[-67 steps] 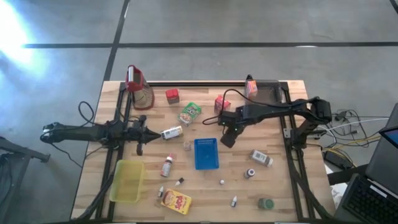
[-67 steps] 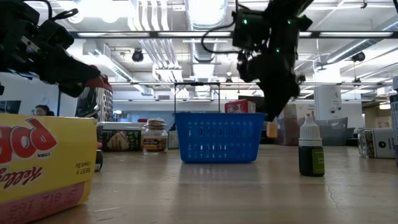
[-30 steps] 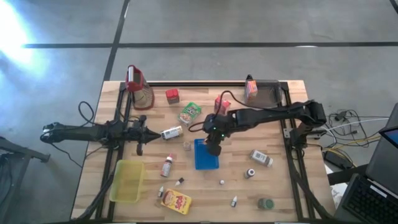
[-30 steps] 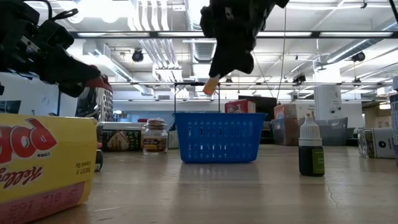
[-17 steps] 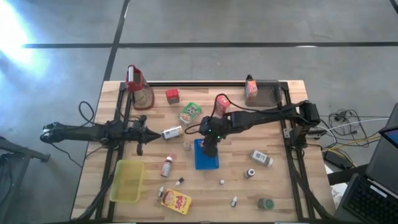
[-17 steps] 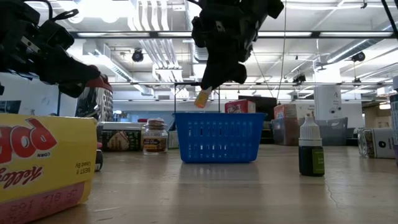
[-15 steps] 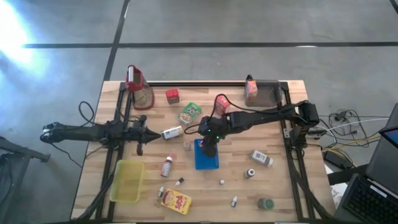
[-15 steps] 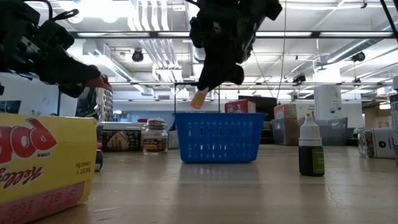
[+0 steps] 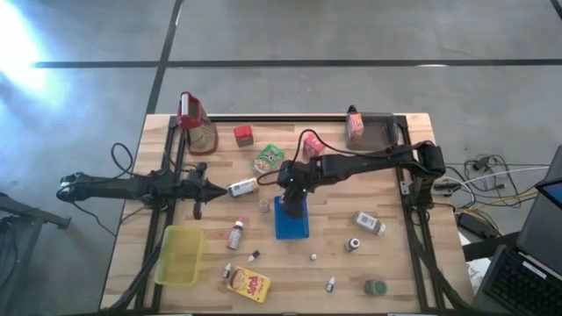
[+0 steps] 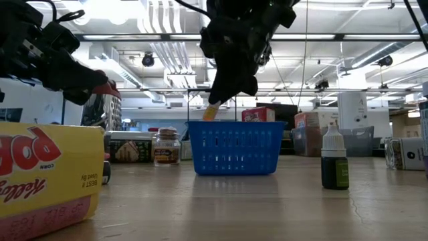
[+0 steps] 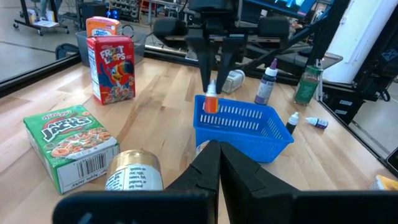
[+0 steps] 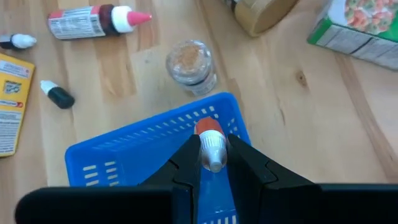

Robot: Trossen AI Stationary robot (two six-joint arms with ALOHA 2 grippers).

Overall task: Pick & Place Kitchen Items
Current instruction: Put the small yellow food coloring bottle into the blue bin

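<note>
Orange-bodied little bottle (image 12: 209, 138) with a white cap sits clamped in my right tool (image 12: 211, 163), hanging just above the far end of the blue tray (image 12: 134, 146). Beyond lie a small round jar (image 12: 191, 65) and a red-capped bottle (image 12: 93, 22). My left tool (image 9: 195, 187) waits together, well apart over the surface (image 9: 395, 263).

My right hand (image 12: 213, 155) points down, pinched on a small bottle (image 12: 211, 142); my left hand (image 11: 219, 163) waits shut, level.

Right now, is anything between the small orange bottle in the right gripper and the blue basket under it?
Nothing visible. The right gripper holds the small orange bottle just over a corner of the blue basket; the basket floor below looks bare.
</note>
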